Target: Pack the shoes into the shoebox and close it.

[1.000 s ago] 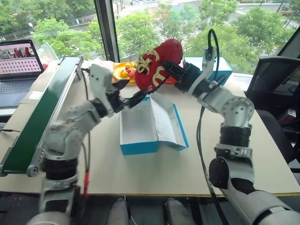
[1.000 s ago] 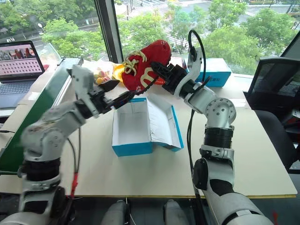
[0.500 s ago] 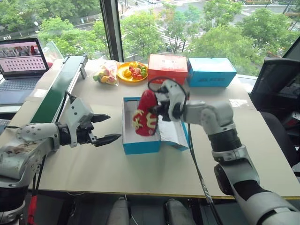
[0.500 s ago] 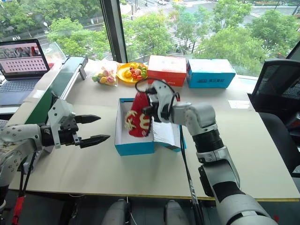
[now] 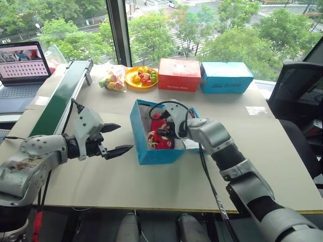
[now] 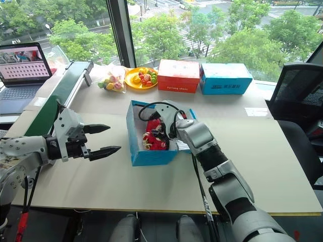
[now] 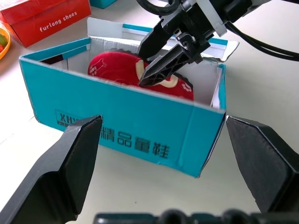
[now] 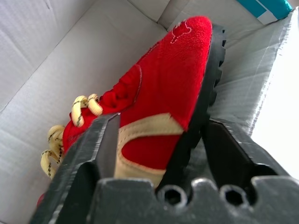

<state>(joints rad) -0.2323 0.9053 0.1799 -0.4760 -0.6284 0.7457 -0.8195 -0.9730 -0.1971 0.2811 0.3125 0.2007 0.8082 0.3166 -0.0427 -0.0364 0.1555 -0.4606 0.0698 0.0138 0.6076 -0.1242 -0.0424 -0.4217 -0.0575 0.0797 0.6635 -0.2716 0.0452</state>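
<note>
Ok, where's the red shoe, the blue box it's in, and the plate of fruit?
red shoe (image 7: 117, 70), left wrist view, on its red side.
blue box (image 5: 157, 155), left eye view, on its front wall.
plate of fruit (image 6: 132, 83), right eye view, on its yellow rim.

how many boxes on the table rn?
3. The open shoebox sits mid-table with a red shoe inside; the red box and the lighter blue box stand side by side at the far edge. Others may lie out of frame.

Three boxes: one open blue shoebox (image 5: 154, 151), one red box (image 5: 179, 74), one lighter blue box (image 5: 226, 77). One laptop (image 5: 20, 68), one fruit plate (image 5: 142, 76), one chair (image 5: 298, 96).
</note>
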